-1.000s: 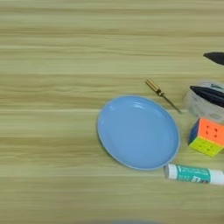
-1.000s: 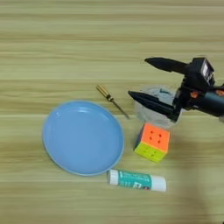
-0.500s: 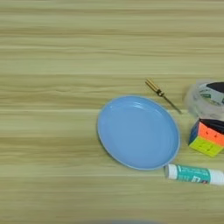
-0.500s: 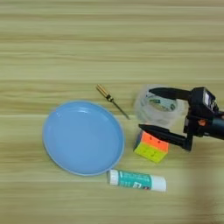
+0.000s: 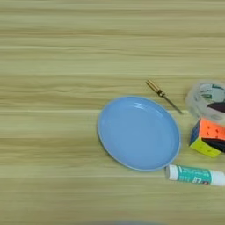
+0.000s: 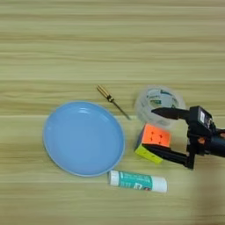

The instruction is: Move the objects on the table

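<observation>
The multicoloured puzzle cube (image 6: 154,135) sits right of the blue plate, orange face up. My right gripper (image 6: 149,130) comes in from the right and is open, its fingers straddling the cube: the upper black finger lies over the tape roll, and the lower one runs along the cube's near side. I cannot tell whether either finger touches the cube. The white glue stick with its green label (image 6: 138,181) lies flat in front of the cube. The thin screwdriver with a tan handle (image 6: 111,100) lies at an angle behind the plate's right rim. All rest on the wood-grain table (image 6: 66,44).
The blue round plate (image 6: 79,140) lies left of the cube with nothing in it. A clear tape roll (image 6: 141,109) lies flat just behind the cube, partly under the upper finger. In the left eye view only the fingertips (image 5: 217,107) show at the right edge.
The gripper has moved from around the tape roll toward the near side. Its fingers now sit on either side of the cube. The objects have not moved.
</observation>
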Robot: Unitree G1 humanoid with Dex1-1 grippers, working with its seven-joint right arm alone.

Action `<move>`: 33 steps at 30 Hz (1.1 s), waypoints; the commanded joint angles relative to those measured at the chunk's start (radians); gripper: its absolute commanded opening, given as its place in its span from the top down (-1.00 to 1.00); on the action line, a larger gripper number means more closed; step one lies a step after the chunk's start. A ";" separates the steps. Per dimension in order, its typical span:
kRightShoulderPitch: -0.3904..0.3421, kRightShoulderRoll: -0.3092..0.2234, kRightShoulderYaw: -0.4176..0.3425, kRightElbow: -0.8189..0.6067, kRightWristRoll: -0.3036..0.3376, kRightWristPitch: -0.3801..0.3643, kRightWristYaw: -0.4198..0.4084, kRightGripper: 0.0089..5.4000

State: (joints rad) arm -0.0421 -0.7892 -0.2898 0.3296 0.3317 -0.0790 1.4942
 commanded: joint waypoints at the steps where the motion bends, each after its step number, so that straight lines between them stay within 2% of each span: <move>1: -0.037 -0.063 -0.008 0.012 -0.017 -0.035 -0.039 -0.99; 12: -0.110 -0.065 0.020 0.226 -0.068 -0.101 -0.052 -0.99; 26: -0.118 -0.050 0.049 0.260 -0.074 -0.131 -0.048 -0.99; 33: -0.113 -0.051 0.057 0.256 -0.073 -0.132 -0.048 -0.69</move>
State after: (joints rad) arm -0.1119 -0.7861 -0.2173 0.6234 0.2577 -0.1905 1.4854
